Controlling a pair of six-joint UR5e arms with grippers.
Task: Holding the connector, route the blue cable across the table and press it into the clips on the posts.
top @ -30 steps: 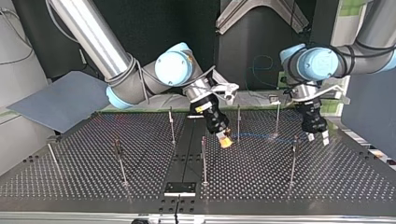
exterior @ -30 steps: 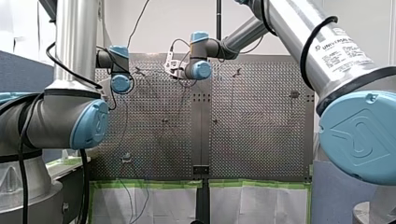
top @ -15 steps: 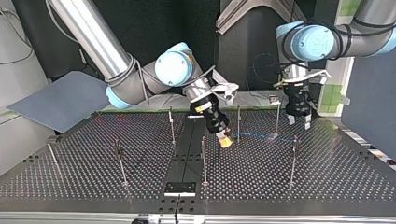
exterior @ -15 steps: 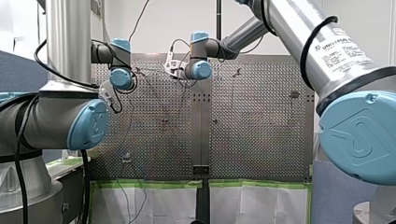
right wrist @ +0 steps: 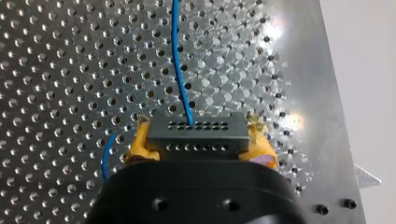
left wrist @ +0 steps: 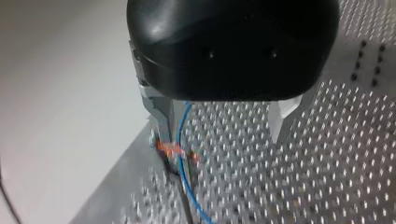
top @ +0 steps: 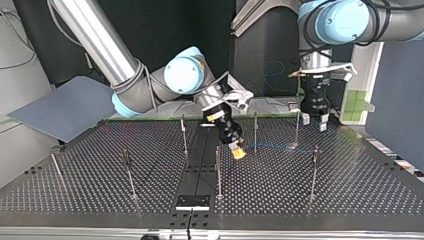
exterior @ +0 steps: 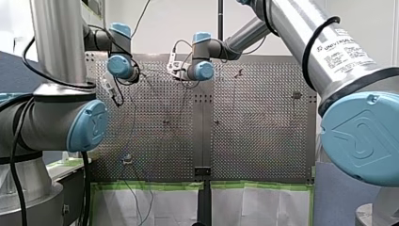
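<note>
My right gripper (right wrist: 200, 140) clamps its 2 yellow pads on the dark connector (right wrist: 196, 127). The blue cable (right wrist: 178, 60) leaves the connector and runs straight ahead of that gripper over the perforated table (right wrist: 60, 70). My left gripper (left wrist: 224, 120) stands wide, with the cable just beside 1 finger, passing a blurred orange clip (left wrist: 173, 150).

bright even light, with glare on the perforated table (right wrist: 273, 28) in wrist views.
</note>
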